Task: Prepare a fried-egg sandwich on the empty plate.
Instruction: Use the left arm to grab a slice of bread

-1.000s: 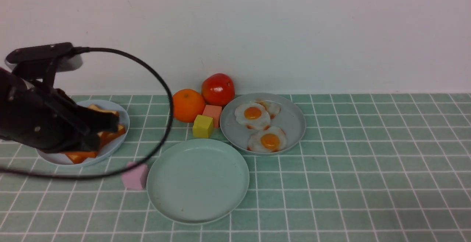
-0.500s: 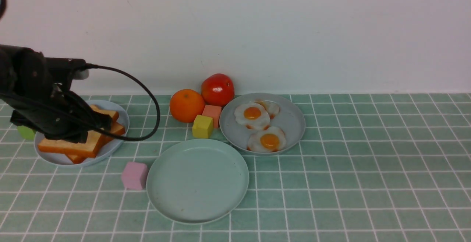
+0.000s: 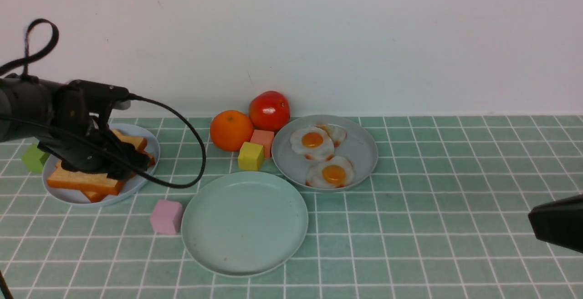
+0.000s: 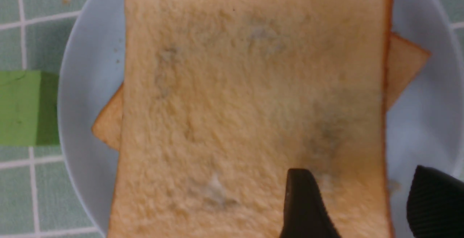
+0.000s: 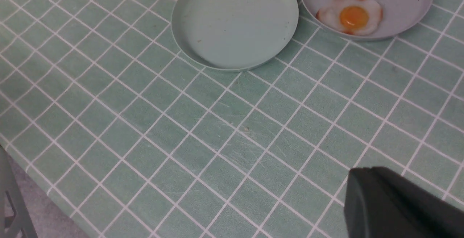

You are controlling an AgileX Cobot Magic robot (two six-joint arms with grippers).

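As it bears all the rest, table [image 3: 432,244]: covered in a green cloth with white grid lines, running back to a plain pale wall.
Left arm [image 3: 27,108]: black, reaching in from the left edge over the pale blue plate.
Empty plate [image 3: 244,224]: pale mint green, at the front centre of the group, its far rim just beside the grey plate.
Grey plate [image 3: 362,151]: behind and to the right of the empty plate, carrying three fried eggs.
Pale blue plate [image 3: 63,193]: far left, well apart from the empty plate, carrying the toast slices.
Toast slices: the top slice [image 4: 235,96] lies flat on the stack; a lower slice [image 4: 402,67] is turned so its corners poke out on both sides (how many lie beneath, I cannot tell).
Left fingers [image 4: 304,209]: spread apart, one above the top slice near its edge, the other past that edge above the plate; whether either touches the toast, I cannot tell.
Right fingers [image 5: 395,205]: pressed together, high over the right front of the table, well apart from all three plates.
Tomato [image 3: 269,110] and orange [image 3: 231,129]: side by side at the back, left of the grey plate.
Fried eggs: one egg [image 3: 312,142] at the plate's back left, one egg [image 3: 334,174] at its front, and a third egg [image 3: 337,131] partly hidden behind the first.
Cubes: yellow cube [image 3: 250,155] and salmon cube [image 3: 263,139] touching, between the orange and the grey plate; pink cube [image 3: 167,217] just beside the empty plate's left rim; green cube [image 3: 34,158] just beside the pale blue plate's left rim.
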